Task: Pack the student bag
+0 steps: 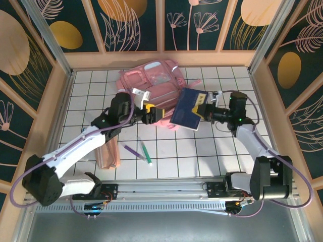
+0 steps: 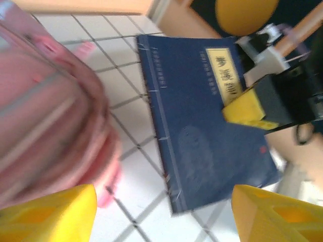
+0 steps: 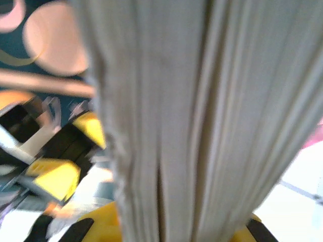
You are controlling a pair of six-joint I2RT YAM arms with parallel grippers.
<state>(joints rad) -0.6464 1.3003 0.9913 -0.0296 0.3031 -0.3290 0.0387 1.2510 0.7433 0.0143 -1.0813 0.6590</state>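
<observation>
– Right gripper (image 1: 204, 111) is closed on the book (image 1: 185, 108) and holds it tilted over the table (image 1: 202, 151), just beside the bag (image 1: 151, 78).
– And the left gripper (image 1: 152, 114)?
– Its jaws stand wide, with nothing between, near the bag. The bag lies at the far middle.
– Which step is this?
– Bringing the book in, I think. Next, the left one should hold the bag's opening apart, so the book slides inside.

pink cloth student bag (image 1: 151, 80); matt blue paper book (image 1: 185, 108).
</observation>
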